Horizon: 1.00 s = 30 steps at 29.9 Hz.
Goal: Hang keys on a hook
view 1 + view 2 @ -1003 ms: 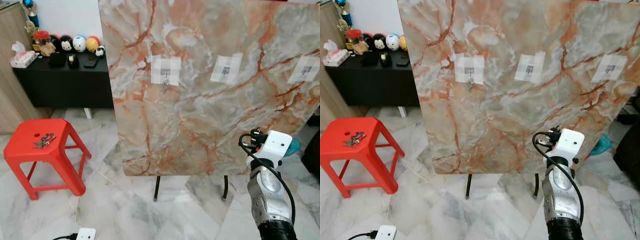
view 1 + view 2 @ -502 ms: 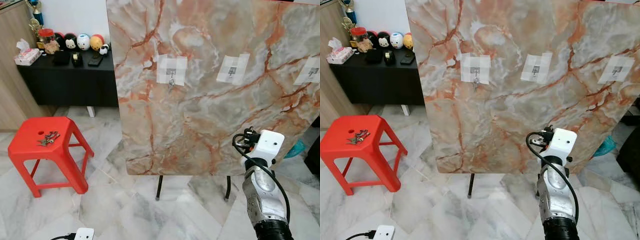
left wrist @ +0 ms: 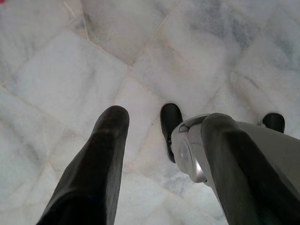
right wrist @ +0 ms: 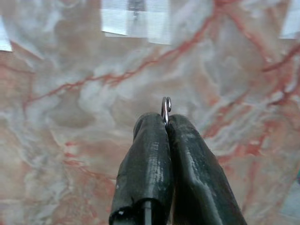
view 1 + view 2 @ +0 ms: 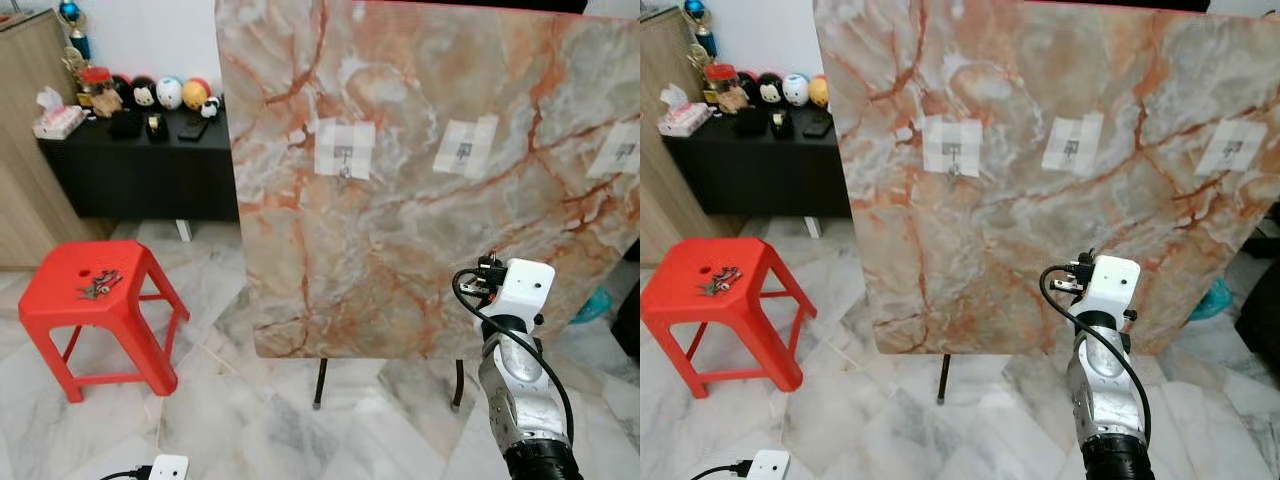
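Note:
A marble board (image 5: pixel 420 230) on black legs carries three hooks on white tape patches: left hook (image 5: pixel 344 152), middle hook (image 5: pixel 465 150), right hook (image 5: pixel 620 152). A small key seems to hang from the left hook. A bunch of keys (image 5: pixel 98 285) lies on the red stool (image 5: pixel 60 310) at the left. My right arm (image 5: pixel 518 300) is raised before the board's lower right. In the right wrist view my right gripper (image 4: pixel 166 123) is shut on a metal key ring (image 4: pixel 166 107), facing the board below a taped hook (image 4: pixel 136 7). My left gripper (image 3: pixel 166 119) hangs open over the floor.
A black sideboard (image 5: pixel 140 170) with toy figures and a tissue box (image 5: pixel 58 122) stands against the back wall, beside a wooden cabinet (image 5: pixel 25 120). The white top of my left wrist shows above the marble floor. The board's legs (image 5: pixel 320 382) stand ahead.
The whole picture has shifted right and down as the camera moved. My right arm sits a little further left in the picture, still holding the ring.

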### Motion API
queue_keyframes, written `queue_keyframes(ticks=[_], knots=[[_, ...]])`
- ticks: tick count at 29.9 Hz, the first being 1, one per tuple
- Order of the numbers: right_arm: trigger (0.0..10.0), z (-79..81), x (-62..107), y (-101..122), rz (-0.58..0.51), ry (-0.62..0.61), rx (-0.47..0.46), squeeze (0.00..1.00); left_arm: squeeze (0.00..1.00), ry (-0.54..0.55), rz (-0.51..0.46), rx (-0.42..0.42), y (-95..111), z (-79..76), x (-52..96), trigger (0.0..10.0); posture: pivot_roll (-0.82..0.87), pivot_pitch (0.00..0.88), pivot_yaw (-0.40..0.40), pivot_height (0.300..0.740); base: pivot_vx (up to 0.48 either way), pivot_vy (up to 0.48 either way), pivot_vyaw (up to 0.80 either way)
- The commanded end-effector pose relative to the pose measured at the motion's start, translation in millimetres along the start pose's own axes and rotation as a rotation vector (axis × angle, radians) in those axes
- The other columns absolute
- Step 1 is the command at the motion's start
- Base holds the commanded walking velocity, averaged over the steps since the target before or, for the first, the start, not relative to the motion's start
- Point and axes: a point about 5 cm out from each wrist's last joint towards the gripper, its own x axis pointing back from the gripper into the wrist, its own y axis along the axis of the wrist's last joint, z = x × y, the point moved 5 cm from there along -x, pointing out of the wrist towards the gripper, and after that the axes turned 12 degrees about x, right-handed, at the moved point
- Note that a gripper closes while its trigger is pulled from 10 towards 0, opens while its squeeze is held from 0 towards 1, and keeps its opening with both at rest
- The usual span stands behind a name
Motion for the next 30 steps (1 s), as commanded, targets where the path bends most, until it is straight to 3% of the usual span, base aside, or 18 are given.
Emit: queue_keyframes(ticks=[1, 16, 26, 30], knots=[[10.0, -2.1, -1.2, 8.2, -0.029, -0.01, 0.001, 0.0, 0.0, -0.003, 0.005, -0.005, -0.7, -0.2, 0.0, 10.0, 0.02, 0.0, -0.087, 0.74, 0.337, 0.0, 0.0], [10.0, -8.0, -1.4, 4.4, -0.017, -0.038, -0.009, 0.0, 0.0, 0.003, 0.002, 0.0, -0.4, 0.7, 0.1, 10.0, 0.03, 0.0, -0.086, 0.74, 0.338, 0.0, 0.0], [10.0, -15.4, 0.1, 3.4, -0.018, -0.083, -0.017, 0.0, 0.0, 0.007, 0.003, 0.001, -0.5, 1.2, 0.1, 10.0, 0.03, 0.0, -0.086, 0.74, 0.0, 0.0, 0.0], [10.0, -26.0, 0.9, 7.8, -0.038, -0.152, -0.022, 0.0, 0.0, 0.01, 0.002, 0.0, -0.4, 1.7, 0.1, 10.0, 0.03, 0.0, -0.087, 0.74, 0.0, 0.0, 0.0]])
